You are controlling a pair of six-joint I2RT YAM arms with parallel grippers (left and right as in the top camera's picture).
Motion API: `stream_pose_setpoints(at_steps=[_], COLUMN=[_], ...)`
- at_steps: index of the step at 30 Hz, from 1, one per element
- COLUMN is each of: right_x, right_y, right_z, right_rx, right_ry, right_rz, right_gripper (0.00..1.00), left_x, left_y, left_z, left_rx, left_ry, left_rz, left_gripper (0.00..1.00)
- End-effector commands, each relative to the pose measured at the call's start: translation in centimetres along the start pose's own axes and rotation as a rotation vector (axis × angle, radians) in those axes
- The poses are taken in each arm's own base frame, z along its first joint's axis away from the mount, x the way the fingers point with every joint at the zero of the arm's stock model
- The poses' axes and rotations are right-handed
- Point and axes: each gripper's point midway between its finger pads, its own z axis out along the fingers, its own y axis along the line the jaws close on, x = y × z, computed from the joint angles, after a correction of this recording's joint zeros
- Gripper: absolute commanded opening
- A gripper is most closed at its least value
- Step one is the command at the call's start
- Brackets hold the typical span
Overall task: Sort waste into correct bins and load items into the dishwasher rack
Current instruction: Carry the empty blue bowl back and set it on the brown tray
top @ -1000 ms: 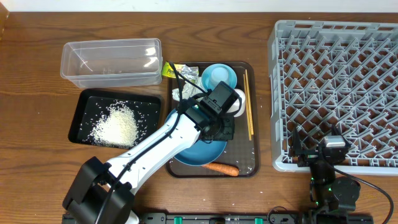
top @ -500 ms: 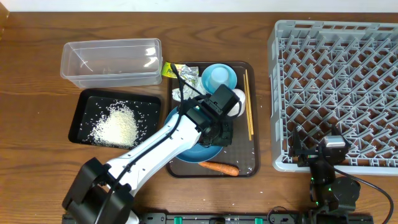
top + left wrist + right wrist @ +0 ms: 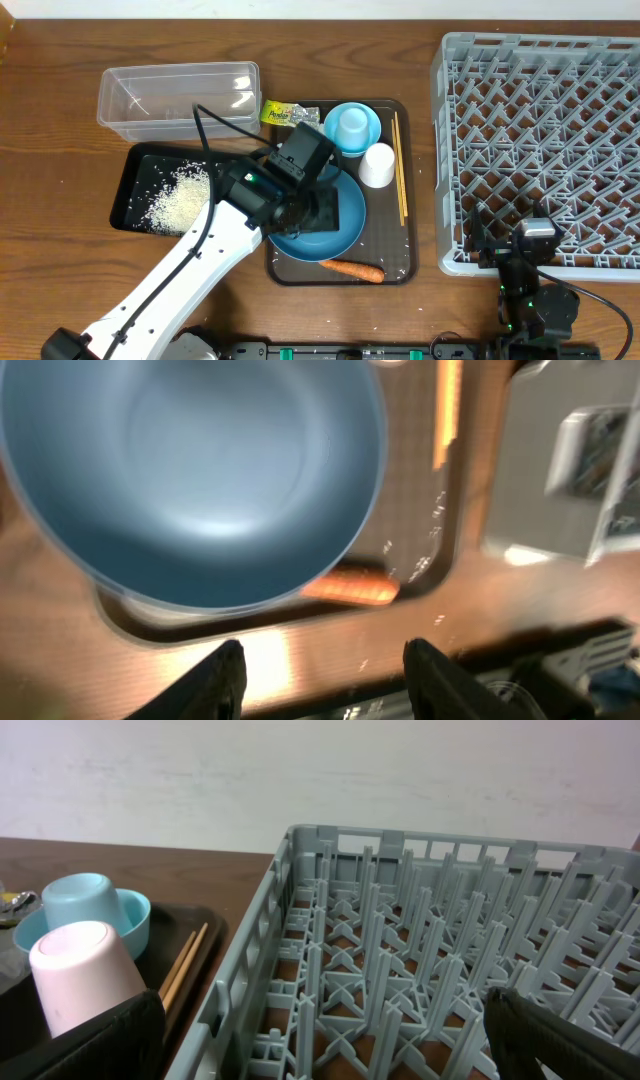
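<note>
My left gripper [image 3: 322,210] is open and empty above the large blue dish [image 3: 345,230] on the brown tray; the left wrist view shows the dish [image 3: 190,470] and the orange carrot [image 3: 350,585]. The carrot [image 3: 352,269] lies at the tray's front. The light-blue cup [image 3: 352,122] stands in the small bowl [image 3: 335,137], with the white-pinkish cup [image 3: 377,165] and chopsticks [image 3: 399,180] beside them. The wrapper [image 3: 283,113] lies at the tray's back left. Rice [image 3: 185,197] sits in the black tray [image 3: 135,165]. The tissue is hidden. My right gripper [image 3: 535,237] is open at the grey rack [image 3: 545,130].
The clear box [image 3: 178,98] stands behind the black tray. The brown serving tray [image 3: 405,255] lies between the bins and the rack. My left arm reaches diagonally over the black tray's front right corner. The right wrist view shows the rack's lattice [image 3: 420,950] and both cups.
My left arm has swung left and up. The white-pinkish cup is now uncovered and the tissue is covered. The right arm has not moved.
</note>
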Motion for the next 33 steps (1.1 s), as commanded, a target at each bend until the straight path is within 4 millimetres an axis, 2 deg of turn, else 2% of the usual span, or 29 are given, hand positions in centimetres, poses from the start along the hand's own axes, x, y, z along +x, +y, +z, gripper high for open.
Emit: stream_pose_setpoints(at_steps=[1, 4, 6, 9, 13, 16, 21, 26, 28, 33], right_x=[0.1, 0.1, 0.1, 0.1, 0.1, 0.1, 0.1, 0.1, 0.1, 0.1], right_y=[0.4, 0.4, 0.4, 0.4, 0.4, 0.4, 0.4, 0.4, 0.4, 0.4], right_z=[0.0, 0.0, 0.0, 0.0, 0.0, 0.0, 0.0, 0.0, 0.0, 0.0], right_rx=[-0.017, -0.017, -0.017, -0.017, -0.017, -0.017, -0.017, -0.017, -0.017, -0.017], right_ry=[0.004, 0.004, 0.004, 0.004, 0.004, 0.004, 0.004, 0.004, 0.004, 0.004], right_rz=[-0.009, -0.009, -0.009, -0.009, -0.009, -0.009, -0.009, -0.009, -0.009, -0.009], right_gripper=[0.99, 0.99, 0.99, 0.99, 0.99, 0.99, 0.99, 0.99, 0.99, 0.99], left_x=[1.6, 3.2, 4.2, 5.3, 6.3, 7.2, 7.3, 5.9, 5.8, 6.1], left_y=[-0.5, -1.5, -2.3, -2.3, 0.4, 1.0, -0.5, -2.6, -2.7, -1.9], left_z=[-0.2, 0.0, 0.1, 0.6, 1.7, 2.8, 5.0, 6.9, 7.6, 9.8], left_rx=[0.009, 0.041, 0.062, 0.018, -0.200, -0.267, -0.216, -0.134, -0.136, -0.209], left_ry=[0.063, 0.121, 0.154, 0.161, 0.062, -0.010, -0.102, -0.127, -0.130, -0.121], left_rz=[0.008, 0.028, 0.042, 0.012, -0.176, -0.341, -0.488, -0.535, -0.590, -0.671], left_gripper=[0.62, 0.80, 0.84, 0.85, 0.85, 0.85, 0.85, 0.84, 0.80, 0.79])
